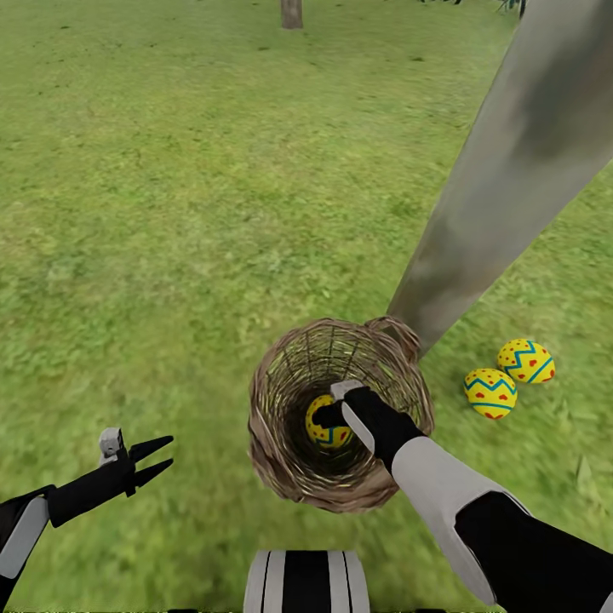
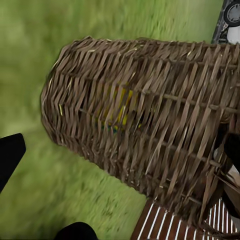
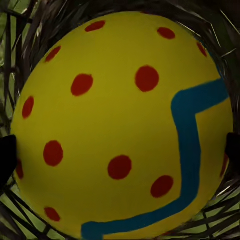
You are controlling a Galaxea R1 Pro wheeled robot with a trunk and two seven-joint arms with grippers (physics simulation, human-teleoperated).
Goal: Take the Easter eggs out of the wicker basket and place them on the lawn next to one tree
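The wicker basket (image 1: 281, 443) stands on the lawn (image 1: 170, 213) at the foot of the tree (image 1: 511, 170), a thick pale grey leaning trunk. One yellow Easter egg (image 1: 330, 432) lies at the basket's bottom. My right gripper (image 1: 328, 415) reaches down inside, and its fingertips (image 3: 6, 155) press against both sides of that egg (image 3: 120, 125). Two more eggs (image 1: 490, 392) (image 1: 526, 360) rest on the grass just right of the trunk. My left gripper (image 1: 157, 460) hovers open and empty over the grass to the basket's left, looking at the basket's woven side (image 2: 150, 120).
Open grass stretches away to the left and ahead. Another tree trunk (image 1: 291, 13) stands far off at the top edge. My own base (image 1: 306, 581) shows at the bottom, just in front of the basket.
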